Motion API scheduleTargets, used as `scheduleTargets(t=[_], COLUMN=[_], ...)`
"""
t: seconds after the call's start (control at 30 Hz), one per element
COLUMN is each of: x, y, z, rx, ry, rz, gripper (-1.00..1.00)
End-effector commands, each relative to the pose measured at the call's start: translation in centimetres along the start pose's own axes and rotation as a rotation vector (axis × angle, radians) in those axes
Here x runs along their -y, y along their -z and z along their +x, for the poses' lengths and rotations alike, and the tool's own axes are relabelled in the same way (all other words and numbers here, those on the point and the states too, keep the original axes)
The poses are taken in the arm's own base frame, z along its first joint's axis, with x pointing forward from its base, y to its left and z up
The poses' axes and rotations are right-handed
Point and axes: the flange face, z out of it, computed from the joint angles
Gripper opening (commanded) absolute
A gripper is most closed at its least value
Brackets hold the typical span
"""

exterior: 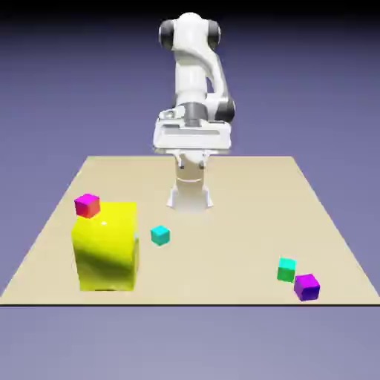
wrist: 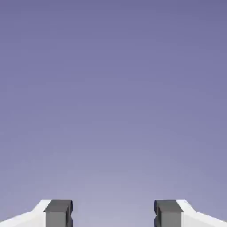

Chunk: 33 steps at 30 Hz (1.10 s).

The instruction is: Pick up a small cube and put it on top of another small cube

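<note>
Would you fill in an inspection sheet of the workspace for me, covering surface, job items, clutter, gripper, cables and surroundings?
Surface: pale tan tabletop, no marks seen.
Job items: small cyan-turquoise cube on the tabletop, beside the big yellow block, on its right in the exterior view; which cube is the other one cannot be told.
Clutter: yellow block with a magenta-red cube on top; toward the exterior view's right, a green cube with a turquoise top near a purple cube.
Gripper: gripper open, nothing between the fingertips.
Cables: nothing seen.
Surroundings: plain blue-violet backdrop.
</note>
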Motion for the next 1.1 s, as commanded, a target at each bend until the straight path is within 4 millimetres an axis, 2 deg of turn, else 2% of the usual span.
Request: scheduleTargets(t=[0.0, 0.27, 0.53, 0.8, 1.07], x=[-0.3, -3.3, -7.5, -12.9, -19.3], y=[-0.1, -1.2, -3.1, -5.3, -7.2], z=[-0.2, -2.0, -4.3, -7.0, -10.2], rx=[0.004, 0.041, 0.090, 0.145, 0.198], ry=[-0.013, -0.124, -0.252, -0.404, -0.584], rz=[-0.019, -0.172, -0.326, -0.473, -0.604], gripper=[0.00, 0.00, 0.00, 0.00, 0.00])
